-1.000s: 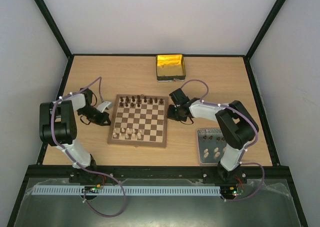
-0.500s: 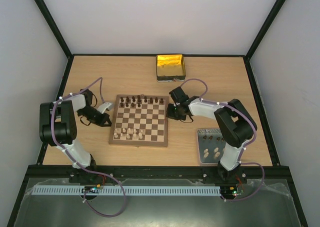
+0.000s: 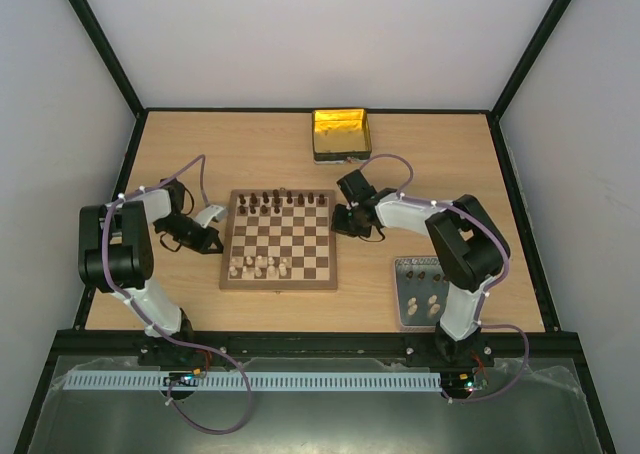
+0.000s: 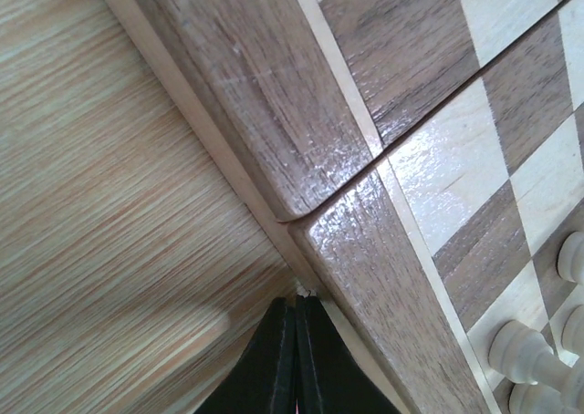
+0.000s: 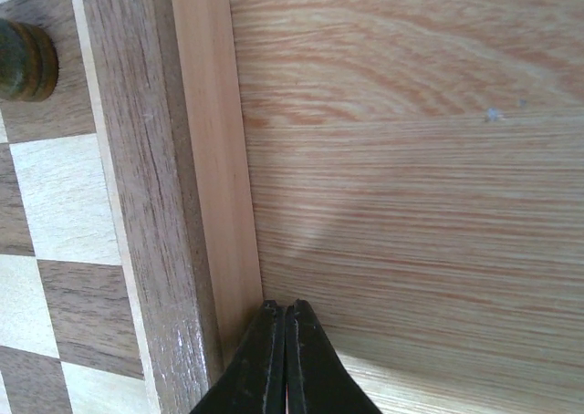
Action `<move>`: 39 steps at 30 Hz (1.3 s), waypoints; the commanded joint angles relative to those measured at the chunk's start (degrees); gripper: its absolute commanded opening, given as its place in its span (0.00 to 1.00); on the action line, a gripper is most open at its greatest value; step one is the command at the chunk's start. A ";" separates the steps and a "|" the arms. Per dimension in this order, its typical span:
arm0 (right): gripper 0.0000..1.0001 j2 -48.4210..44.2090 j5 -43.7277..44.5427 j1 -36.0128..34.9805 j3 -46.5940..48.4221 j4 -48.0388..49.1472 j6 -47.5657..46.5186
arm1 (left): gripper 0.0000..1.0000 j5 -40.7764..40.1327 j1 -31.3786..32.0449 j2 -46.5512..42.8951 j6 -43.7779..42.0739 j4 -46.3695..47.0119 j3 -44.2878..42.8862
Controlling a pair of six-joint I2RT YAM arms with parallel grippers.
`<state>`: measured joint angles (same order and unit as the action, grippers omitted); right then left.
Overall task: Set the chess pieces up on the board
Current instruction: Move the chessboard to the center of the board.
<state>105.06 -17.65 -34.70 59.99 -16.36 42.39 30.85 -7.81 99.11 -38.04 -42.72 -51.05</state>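
Observation:
The board (image 3: 280,239) lies mid-table. Dark chess pieces (image 3: 280,201) stand along its far rows and pale ones (image 3: 258,267) along its near rows. My left gripper (image 3: 216,244) is shut and empty, its tip against the board's left edge. In the left wrist view the tip (image 4: 297,297) touches the board's border (image 4: 365,241), with pale pieces (image 4: 525,350) at the lower right. My right gripper (image 3: 338,228) is shut and empty against the board's right edge. In the right wrist view the tip (image 5: 286,306) sits at the border (image 5: 137,204), with one dark piece (image 5: 23,60) at the top left.
A grey metal tray (image 3: 408,314) at the near right holds several dark and pale pieces. A yellow-gold tin (image 3: 341,134) stands behind the board. Bare table shows on both sides. Black frame posts run along the table's edges.
The board has turned slightly, its near edge shifting a little to the right. The right gripper has moved slightly left and away. Both grippers stay shut at the board's sides.

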 commanded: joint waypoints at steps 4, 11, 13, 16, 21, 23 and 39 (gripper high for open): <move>0.02 3.78 -2.01 -0.81 -1.01 -2.10 -0.53 | 0.02 -0.90 0.93 4.28 -1.32 0.06 3.32; 0.02 2.77 -0.16 -0.81 -2.18 -2.89 -0.40 | 0.02 -2.84 0.51 4.12 0.48 2.00 3.18; 0.02 1.47 1.38 -0.78 -2.85 -3.37 -0.02 | 0.11 -4.43 -0.28 4.03 1.40 3.18 2.86; 0.02 -1.67 4.70 -0.72 -4.07 -4.66 0.62 | 0.25 -4.95 -2.82 4.25 1.91 3.73 1.36; 0.02 -9.56 11.37 -0.09 -6.05 -8.29 1.64 | 0.39 -4.84 -6.88 4.05 1.79 3.36 -0.69; 0.03 -12.31 12.59 0.17 -6.54 -9.62 1.56 | 0.44 -4.89 -7.62 3.76 1.46 3.37 -0.89; 0.02 -17.61 6.30 0.05 -17.33 -6.29 3.36 | 0.62 -6.06 -8.28 -4.42 4.98 5.25 -1.37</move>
<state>87.50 -9.65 -34.46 44.75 -24.23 44.56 30.04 -15.46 97.56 -34.33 -39.66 -53.23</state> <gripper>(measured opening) 0.022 0.586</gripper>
